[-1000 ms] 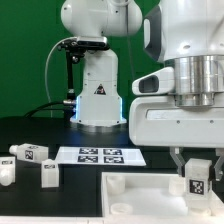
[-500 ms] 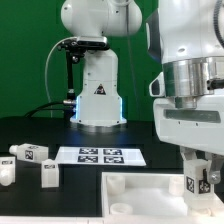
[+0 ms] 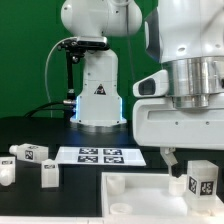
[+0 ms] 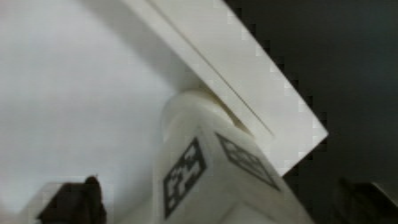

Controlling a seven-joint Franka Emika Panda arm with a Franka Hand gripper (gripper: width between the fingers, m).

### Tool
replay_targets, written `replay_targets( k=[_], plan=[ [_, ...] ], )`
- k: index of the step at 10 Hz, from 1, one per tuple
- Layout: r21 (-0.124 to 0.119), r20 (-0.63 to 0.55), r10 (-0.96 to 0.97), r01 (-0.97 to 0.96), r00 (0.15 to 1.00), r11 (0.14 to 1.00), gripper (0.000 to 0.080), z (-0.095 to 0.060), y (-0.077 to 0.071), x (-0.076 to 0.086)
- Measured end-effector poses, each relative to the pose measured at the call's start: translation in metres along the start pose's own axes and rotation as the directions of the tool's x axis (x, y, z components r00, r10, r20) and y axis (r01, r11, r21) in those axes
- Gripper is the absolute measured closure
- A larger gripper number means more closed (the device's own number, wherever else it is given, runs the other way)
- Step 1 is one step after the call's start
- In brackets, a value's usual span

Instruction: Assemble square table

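Observation:
The white square tabletop [image 3: 135,196] lies at the front of the exterior view, its raised rim facing up. One white tagged leg [image 3: 201,182] stands upright on it near its right corner. My gripper [image 3: 197,168] is just above and around that leg, jaws spread. In the wrist view the leg [image 4: 222,165] stands between my two dark fingers [image 4: 71,205], with a gap on at least one side; my gripper [image 4: 217,210] is open. The tabletop's rim [image 4: 231,70] runs diagonally behind the leg. Three more legs lie at the exterior view's left [image 3: 30,153], [image 3: 48,173], [image 3: 5,170].
The marker board [image 3: 100,156] lies flat on the black table between the loose legs and the tabletop. A second white robot base [image 3: 97,95] stands behind it against the green wall.
My wrist turned while on the leg. My fingers have now spread apart and let go of the leg, which stays standing on the tabletop.

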State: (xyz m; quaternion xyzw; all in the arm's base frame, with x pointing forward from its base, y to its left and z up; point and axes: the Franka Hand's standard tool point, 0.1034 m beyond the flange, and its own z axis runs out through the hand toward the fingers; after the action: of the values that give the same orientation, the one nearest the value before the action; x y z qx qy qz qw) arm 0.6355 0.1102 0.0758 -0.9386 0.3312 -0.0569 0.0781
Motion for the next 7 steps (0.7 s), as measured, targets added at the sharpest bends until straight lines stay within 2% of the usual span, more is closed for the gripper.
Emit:
replay_targets(
  k=[1,4,5,6,7],
  plan=[
    [0.003,0.002,0.012,-0.012,1.0,1.0,0.0152,0.0003,-0.0003,-0.0005],
    [-0.004,-0.003,-0.267,0.267,0.964,0.964,0.0151,-0.0001,0.0004,0.0011],
    [-0.034,-0.001,-0.555,0.554,0.832,0.832,0.0151,-0.0021,-0.0026,0.002],
    [-0.04,0.006,-0.637,0.636,0.771,0.77,0.0151,-0.0028,-0.0051,0.0013],
    [-0.041,0.005,-0.623,0.622,0.782,0.782,0.0151,-0.0023,-0.0038,0.0019]
  ],
)
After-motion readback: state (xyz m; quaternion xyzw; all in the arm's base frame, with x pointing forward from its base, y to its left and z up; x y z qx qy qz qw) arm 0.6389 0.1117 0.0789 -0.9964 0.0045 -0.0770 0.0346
